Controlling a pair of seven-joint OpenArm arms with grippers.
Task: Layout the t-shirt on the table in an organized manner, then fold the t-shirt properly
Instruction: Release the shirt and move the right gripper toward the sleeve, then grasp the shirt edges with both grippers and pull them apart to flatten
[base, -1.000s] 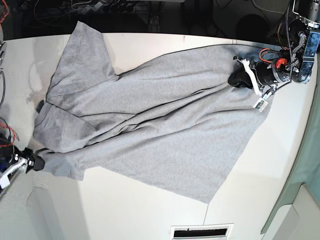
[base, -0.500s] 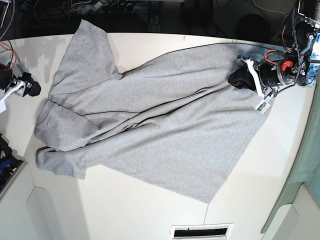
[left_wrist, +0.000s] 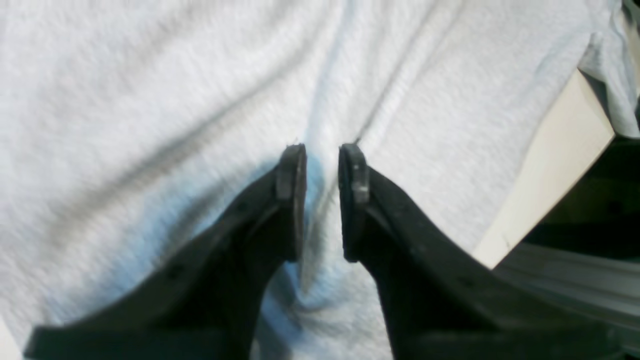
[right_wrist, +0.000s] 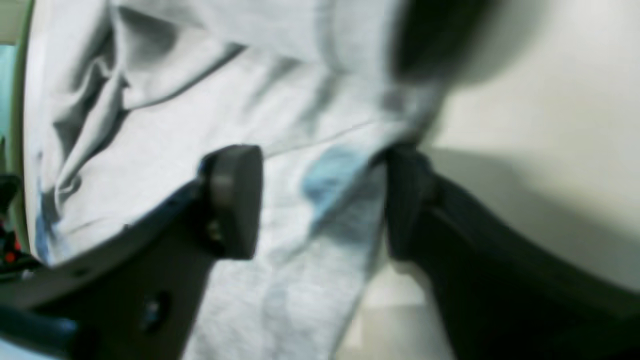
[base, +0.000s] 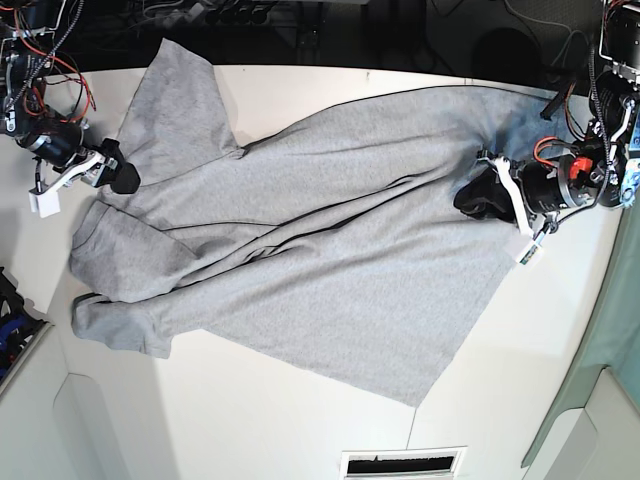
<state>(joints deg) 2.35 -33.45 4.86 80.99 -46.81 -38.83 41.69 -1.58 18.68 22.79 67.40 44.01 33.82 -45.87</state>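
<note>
Left pincer (left_wrist: 322, 165) over t-shirt (left_wrist: 150, 100)

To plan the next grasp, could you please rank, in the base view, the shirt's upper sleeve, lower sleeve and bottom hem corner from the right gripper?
From the right gripper:
1. Upper sleeve, just beside it.
2. Lower sleeve, below.
3. Bottom hem corner, far across the t-shirt.

Left gripper (left_wrist: 322, 165) narrow, right gripper (right_wrist: 320, 200) wide

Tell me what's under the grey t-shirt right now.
The t-shirt lies spread on the white table, which shows bare at the front and sides. Whether anything else sits beneath the cloth cannot be seen; the fabric covers it.
</note>
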